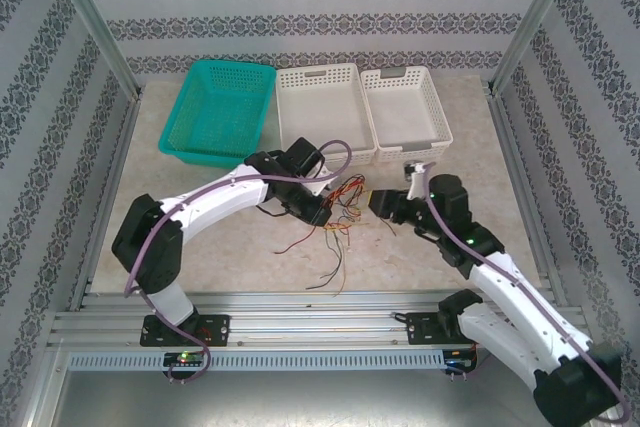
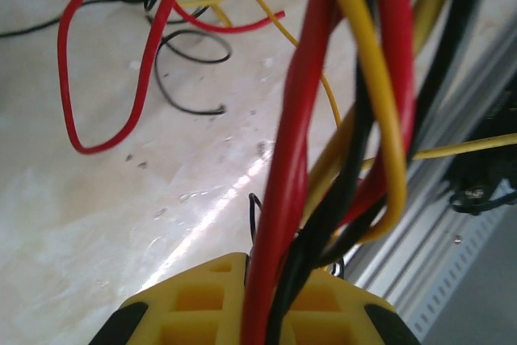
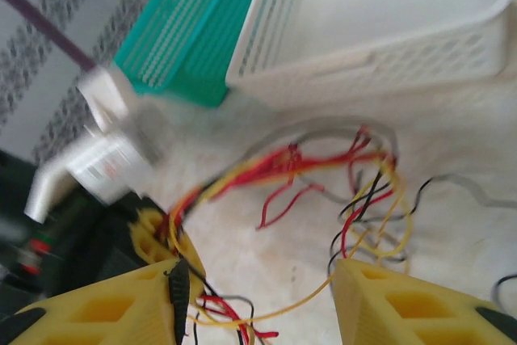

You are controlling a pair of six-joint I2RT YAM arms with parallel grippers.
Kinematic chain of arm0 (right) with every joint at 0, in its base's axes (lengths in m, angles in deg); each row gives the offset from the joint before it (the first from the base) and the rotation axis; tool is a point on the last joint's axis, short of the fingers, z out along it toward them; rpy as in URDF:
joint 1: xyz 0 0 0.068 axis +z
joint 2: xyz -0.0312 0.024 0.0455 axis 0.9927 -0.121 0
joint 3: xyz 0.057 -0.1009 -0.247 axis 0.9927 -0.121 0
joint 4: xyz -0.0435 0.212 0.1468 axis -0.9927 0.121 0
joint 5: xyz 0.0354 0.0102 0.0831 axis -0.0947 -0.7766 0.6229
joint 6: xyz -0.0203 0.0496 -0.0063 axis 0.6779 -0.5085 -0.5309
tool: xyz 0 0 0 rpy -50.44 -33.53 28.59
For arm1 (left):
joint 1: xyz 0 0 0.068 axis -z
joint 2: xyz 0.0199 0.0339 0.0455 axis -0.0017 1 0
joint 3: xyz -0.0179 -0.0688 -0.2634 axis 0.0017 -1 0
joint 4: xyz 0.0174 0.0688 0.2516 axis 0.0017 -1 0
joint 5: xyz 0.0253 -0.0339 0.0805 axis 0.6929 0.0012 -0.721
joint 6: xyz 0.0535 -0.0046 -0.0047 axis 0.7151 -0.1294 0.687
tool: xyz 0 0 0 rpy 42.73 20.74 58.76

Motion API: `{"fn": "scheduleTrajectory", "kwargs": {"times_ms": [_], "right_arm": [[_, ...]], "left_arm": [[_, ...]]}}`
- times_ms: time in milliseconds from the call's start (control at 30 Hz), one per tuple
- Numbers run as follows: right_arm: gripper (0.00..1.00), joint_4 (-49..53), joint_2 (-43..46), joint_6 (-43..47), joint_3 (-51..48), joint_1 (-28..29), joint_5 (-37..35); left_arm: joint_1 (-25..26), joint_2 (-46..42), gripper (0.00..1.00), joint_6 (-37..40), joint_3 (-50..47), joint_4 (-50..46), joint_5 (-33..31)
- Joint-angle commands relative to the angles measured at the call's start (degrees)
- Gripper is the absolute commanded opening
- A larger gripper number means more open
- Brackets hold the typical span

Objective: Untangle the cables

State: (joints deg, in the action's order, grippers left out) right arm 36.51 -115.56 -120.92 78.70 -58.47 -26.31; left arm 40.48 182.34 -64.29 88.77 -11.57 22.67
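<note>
Cables (image 1: 335, 215) sprawl centrally — bare tabletop (image 1: 245, 262) at front left.

We see the cables (image 2: 291, 199) sheathed in smooth, glossy plastic of red, yellow and black, at the right of the left wrist view. The table (image 2: 97, 216) under them looks like polished pale stone, shiny enough to carry a bright streak. The left claw (image 2: 258, 271) and the right claw (image 3: 262, 271) are matt yellow moulded plastic. In the top view, the teal basket (image 1: 232, 65) and the white baskets (image 1: 318, 71) are perforated plastic. The rails (image 1: 300, 322) along the bottom are dull silver metal.
</note>
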Motion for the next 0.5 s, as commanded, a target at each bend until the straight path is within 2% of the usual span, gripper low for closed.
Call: {"fn": "scheduleTrajectory", "kwargs": {"times_ms": [0, 200, 300, 467], "right_arm": [[0.51, -7.47, -2.42, -2.61, -1.75, 4.09, 0.15], [0.47, -20.02, -7.71, -8.38, -5.49, 6.71, -3.01], [0.45, -21.48, -8.58, -7.95, -5.0, 8.47, -6.12], [0.43, -22.13, -7.06, -6.39, -6.09, 10.8, -15.58]], "left_arm": [[-0.39, -4.52, 0.0, -0.72, -1.83, 7.04, 5.32], [1.63, -6.95, 0.0, -1.04, -5.18, 11.3, 8.38], [2.2, -6.29, 0.0, -0.88, -5.26, 11.49, 9.45], [2.42, -6.64, 0.0, -1.63, -5.97, 13.17, 12.07]]}}
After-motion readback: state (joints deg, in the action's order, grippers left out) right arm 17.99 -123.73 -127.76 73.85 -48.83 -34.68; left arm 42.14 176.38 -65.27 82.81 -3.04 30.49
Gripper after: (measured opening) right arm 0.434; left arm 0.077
